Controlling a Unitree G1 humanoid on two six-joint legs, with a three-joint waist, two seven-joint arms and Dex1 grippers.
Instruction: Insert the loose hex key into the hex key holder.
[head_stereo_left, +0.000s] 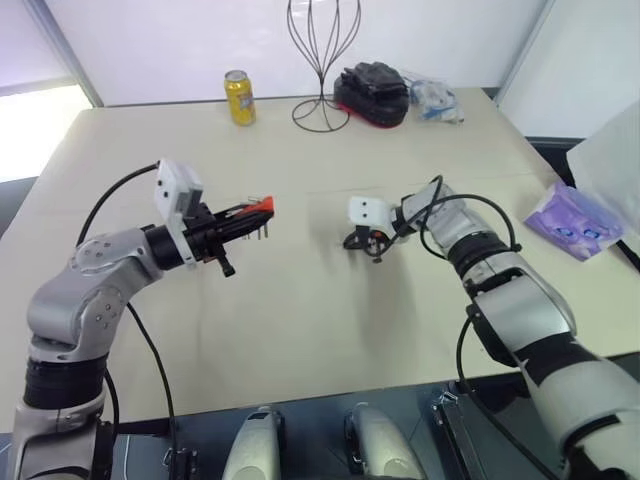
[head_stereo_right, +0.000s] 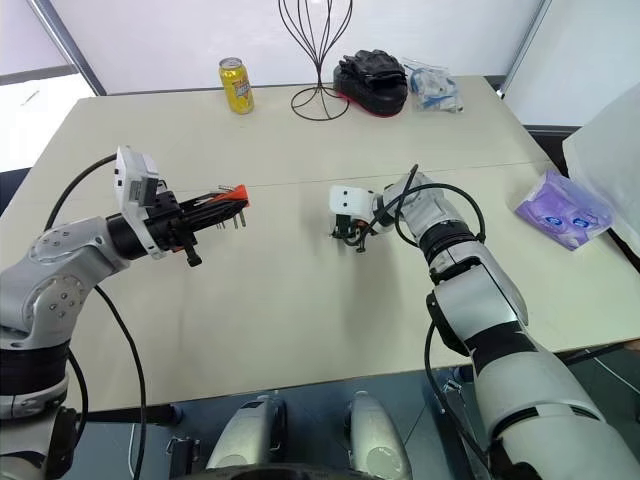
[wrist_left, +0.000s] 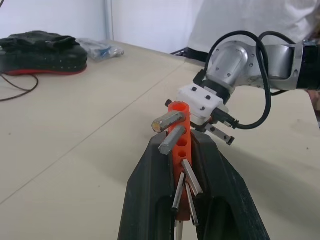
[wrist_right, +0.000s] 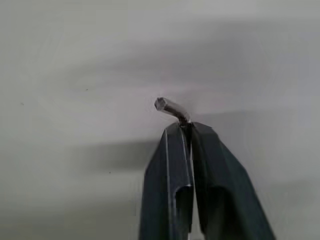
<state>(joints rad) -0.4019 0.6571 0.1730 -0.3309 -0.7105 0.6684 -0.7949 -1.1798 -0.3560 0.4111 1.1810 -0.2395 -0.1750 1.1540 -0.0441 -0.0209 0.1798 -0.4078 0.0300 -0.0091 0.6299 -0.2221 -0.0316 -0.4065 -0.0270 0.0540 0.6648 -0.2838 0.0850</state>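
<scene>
Pinching the key (wrist_right: 171, 108) between the shut fingers of the right claw (wrist_right: 187, 126), low over the middle of the surface (head_stereo_left: 300, 330), well in from every edge; short bent end poking out past the fingertips, long leg hidden between the fingers. Gripping the holder (wrist_left: 180, 150) in the left claw (head_stereo_left: 243, 228), fingers closed tight on the red block's sides, raised clear of the surface toward its left half, with several keys sticking out of it and open holes showing along its face. Standing well apart, the two claws, with the right one down near the surface and the left one higher.

Judging the step: pickup of the key looking just made, insertion not yet begun. Calling next for lifting the key off the surface, carrying it across toward the holder, and turning the wrist so a straight leg lines up with an empty hole. Demanding fine alignment, since the holes are narrow and the grip sits right at the bend; risking the key pivoting between the fingers when pressed in.
</scene>
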